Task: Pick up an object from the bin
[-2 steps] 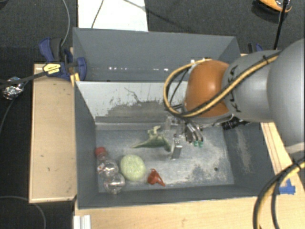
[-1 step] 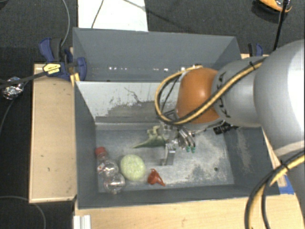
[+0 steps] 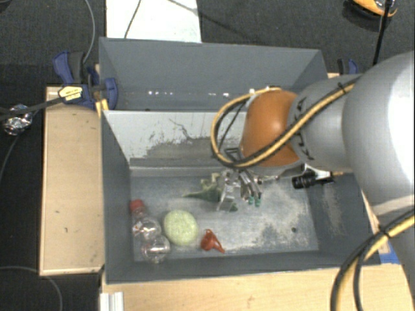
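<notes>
My gripper (image 3: 237,190) hangs low over the middle of the bin floor, under the arm's orange cover. A dark green pointed thing (image 3: 202,194), flat and leaf-like, lies just to its left, and its right end reaches under the gripper. I cannot see whether the gripper touches it. A small red thing (image 3: 211,241) lies nearer the front wall, below and left of the gripper.
A pale green round thing (image 3: 180,227) and a clear plastic bottle with a red cap (image 3: 146,233) lie in the front left corner. The arm and its cables cover the right part of the bin.
</notes>
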You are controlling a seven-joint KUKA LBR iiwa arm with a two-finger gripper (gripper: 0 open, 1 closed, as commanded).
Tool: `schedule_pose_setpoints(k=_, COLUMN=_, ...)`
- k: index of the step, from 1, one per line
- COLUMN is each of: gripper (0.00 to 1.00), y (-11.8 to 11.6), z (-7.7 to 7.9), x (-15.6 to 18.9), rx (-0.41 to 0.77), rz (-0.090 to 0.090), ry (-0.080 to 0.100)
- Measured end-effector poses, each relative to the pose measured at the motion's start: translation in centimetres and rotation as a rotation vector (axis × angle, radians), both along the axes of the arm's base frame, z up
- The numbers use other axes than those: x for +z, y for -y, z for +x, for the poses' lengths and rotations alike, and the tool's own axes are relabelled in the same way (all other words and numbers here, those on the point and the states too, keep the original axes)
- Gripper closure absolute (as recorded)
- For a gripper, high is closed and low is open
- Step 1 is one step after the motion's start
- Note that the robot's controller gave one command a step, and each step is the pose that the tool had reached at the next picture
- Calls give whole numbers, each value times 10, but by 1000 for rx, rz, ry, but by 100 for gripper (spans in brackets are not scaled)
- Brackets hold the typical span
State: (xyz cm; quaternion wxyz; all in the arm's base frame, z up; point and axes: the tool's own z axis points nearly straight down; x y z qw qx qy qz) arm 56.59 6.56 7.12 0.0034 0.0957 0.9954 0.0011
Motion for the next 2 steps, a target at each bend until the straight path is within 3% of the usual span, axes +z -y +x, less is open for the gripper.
schedule_pose_setpoints(k=1, gripper=100, y=0, z=0, x=0, rx=0, rz=0, ry=0)
schedule_pose_setpoints(k=2, gripper=100, y=0, z=-4, x=39, rx=7, rz=-1, ry=-10)
